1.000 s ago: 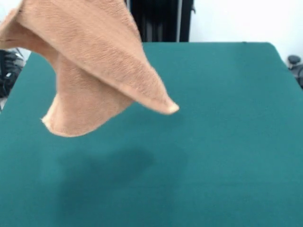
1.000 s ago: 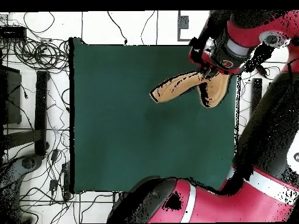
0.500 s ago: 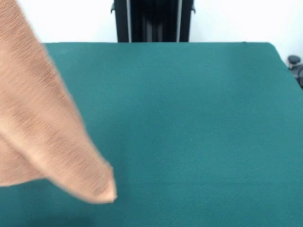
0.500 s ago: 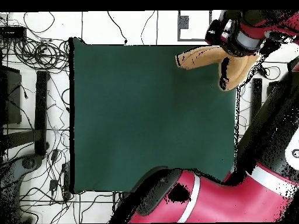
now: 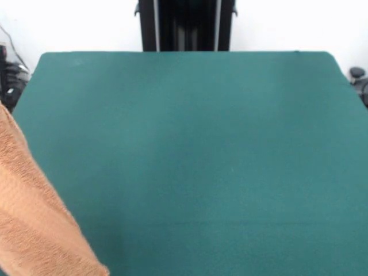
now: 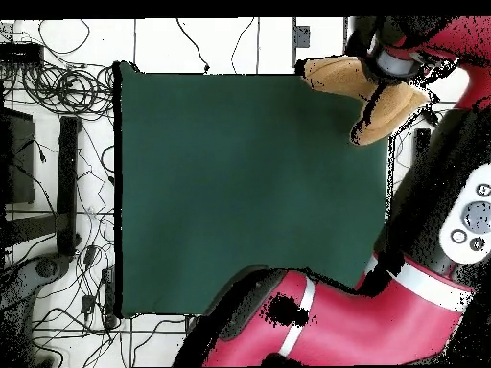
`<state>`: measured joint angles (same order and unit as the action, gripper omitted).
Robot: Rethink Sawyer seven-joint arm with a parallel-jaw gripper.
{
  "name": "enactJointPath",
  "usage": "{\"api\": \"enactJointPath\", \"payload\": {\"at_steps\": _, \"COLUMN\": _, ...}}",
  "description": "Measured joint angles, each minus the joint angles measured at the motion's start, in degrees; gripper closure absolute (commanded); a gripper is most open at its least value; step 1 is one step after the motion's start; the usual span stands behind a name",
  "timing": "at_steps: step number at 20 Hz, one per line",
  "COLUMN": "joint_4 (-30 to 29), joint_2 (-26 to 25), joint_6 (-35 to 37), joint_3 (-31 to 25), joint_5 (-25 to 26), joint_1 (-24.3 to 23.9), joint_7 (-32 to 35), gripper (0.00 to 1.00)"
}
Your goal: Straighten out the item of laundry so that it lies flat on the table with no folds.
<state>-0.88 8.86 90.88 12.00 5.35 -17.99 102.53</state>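
At the far corner of the table [image 6: 240, 182] in the overhead view, up at the top right of the dark green cloth, the orange-tan terry towel [image 6: 369, 91] hung in the air from the end of the red and black arm [image 6: 422, 240]. It was bunched where the arm's end met it and spread from there into two lobes, one reaching left along the table's top edge, the other drooping down over the right-hand edge. Part of it lay over the corner of the green surface as seen from above and part lay beyond it, over the white floor. The gripper [image 6: 384, 65] sat at the gathered middle of the cloth, and though the towel and the wrist housing hid its tips, the claw was pinched on the fabric. Seen from the front, only a slanting wedge of the towel [image 5: 34, 224] showed, filling the lower left corner, its looped pile plain to see and its long edge running diagonally down to the bottom edge. None of the arm showed in that view. A black upright post [image 5: 187, 26] stood behind the table against the white wall, and tangled cables [image 6: 58, 86] lay on the floor beside the table's other long side.
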Motion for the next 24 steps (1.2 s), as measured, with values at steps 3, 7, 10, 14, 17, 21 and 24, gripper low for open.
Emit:
{"api": "enactJointPath", "payload": {"at_steps": 3, "joint_4": -0.18, "joint_2": 0.2, "joint_6": -1.21, "joint_3": 0.98, "joint_5": 1.65, "joint_1": 1.08, "joint_7": 0.0, "gripper": 1.0}}
{"api": "enactJointPath", "payload": {"at_steps": 7, "joint_4": -3.58, "joint_2": 2.37, "joint_6": -3.86, "joint_3": 2.42, "joint_5": 4.06, "joint_1": 3.63, "joint_7": 0.0, "gripper": 1.0}}
{"api": "enactJointPath", "payload": {"at_steps": 10, "joint_4": -8.29, "joint_2": 5.3, "joint_6": -6.8, "joint_3": 3.23, "joint_5": 5.61, "joint_1": 5.93, "joint_7": 0.0, "gripper": 1.0}}
{"api": "enactJointPath", "payload": {"at_steps": 14, "joint_4": -15.6, "joint_2": 9.82, "joint_6": -12.16, "joint_3": 4.37, "joint_5": 7.34, "joint_1": 9.23, "joint_7": 0.0, "gripper": 1.0}}
{"api": "enactJointPath", "payload": {"at_steps": 17, "joint_4": -20.01, "joint_2": 12.65, "joint_6": -15.77, "joint_3": 5.29, "joint_5": 7.74, "joint_1": 11.22, "joint_7": 0.0, "gripper": 1.0}}
{"api": "enactJointPath", "payload": {"at_steps": 21, "joint_4": -23.7, "joint_2": 15.28, "joint_6": -18.98, "joint_3": 6.12, "joint_5": 8.24, "joint_1": 12.79, "joint_7": 0.0, "gripper": 1.0}}
{"api": "enactJointPath", "payload": {"at_steps": 24, "joint_4": -25.65, "joint_2": 16.79, "joint_6": -19.98, "joint_3": 7.03, "joint_5": 8.6, "joint_1": 13.31, "joint_7": 0.02, "gripper": 0.0}}
